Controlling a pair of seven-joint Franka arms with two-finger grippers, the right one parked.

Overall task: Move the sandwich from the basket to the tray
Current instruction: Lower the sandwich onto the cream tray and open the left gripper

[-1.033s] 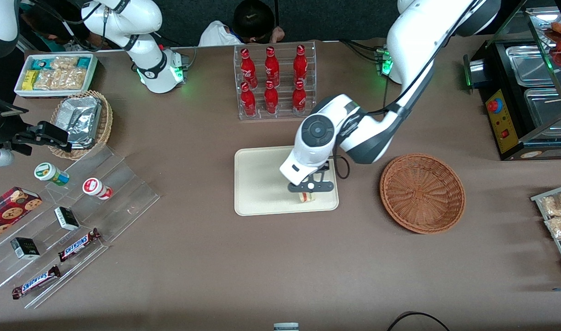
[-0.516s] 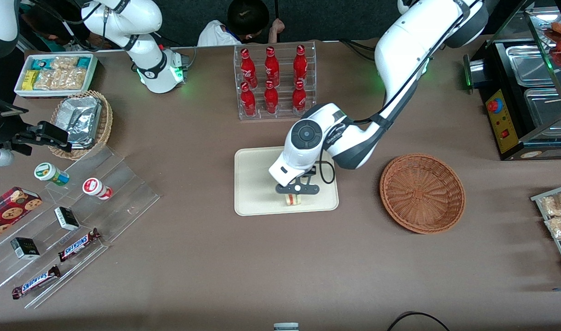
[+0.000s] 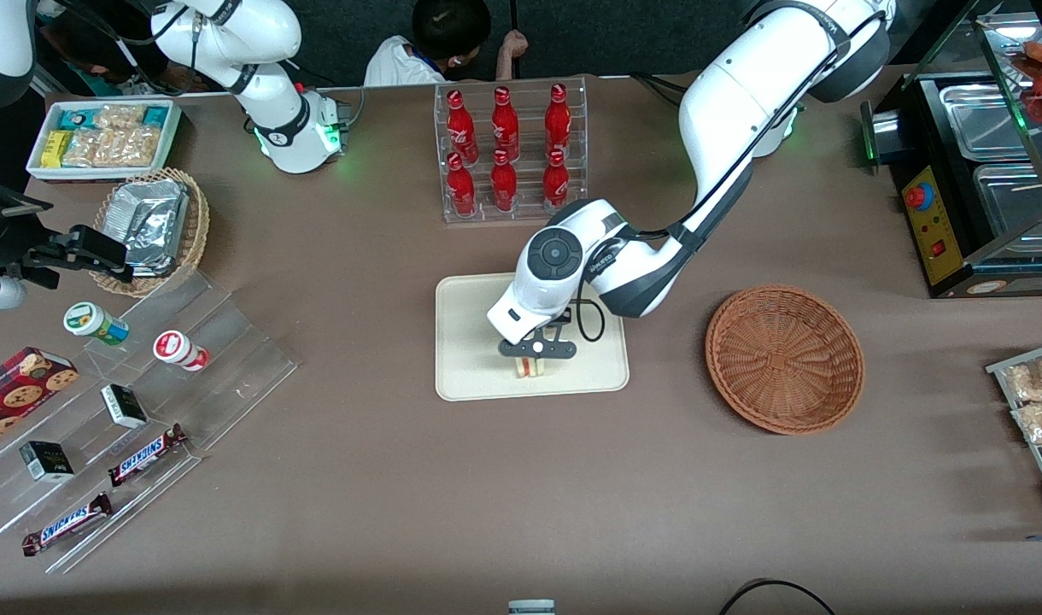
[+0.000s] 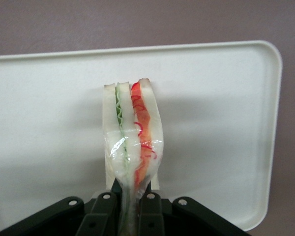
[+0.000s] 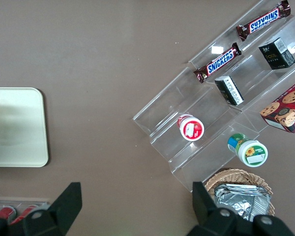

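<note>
My left gripper is over the cream tray, shut on the sandwich. In the left wrist view the sandwich is a plastic-wrapped wedge of white bread with green and red filling, pinched between the black fingers of the gripper, with the tray under it. I cannot tell whether it touches the tray. The reddish-brown wicker basket stands empty beside the tray, toward the working arm's end of the table.
A clear rack of red bottles stands farther from the front camera than the tray. A clear stepped shelf with snack bars and cups, a tan basket with foil and a white snack tray lie toward the parked arm's end. A food warmer stands at the working arm's end.
My left gripper has moved with the sandwich across the tray, away from the basket and toward the tray's middle. The grip has not changed.
</note>
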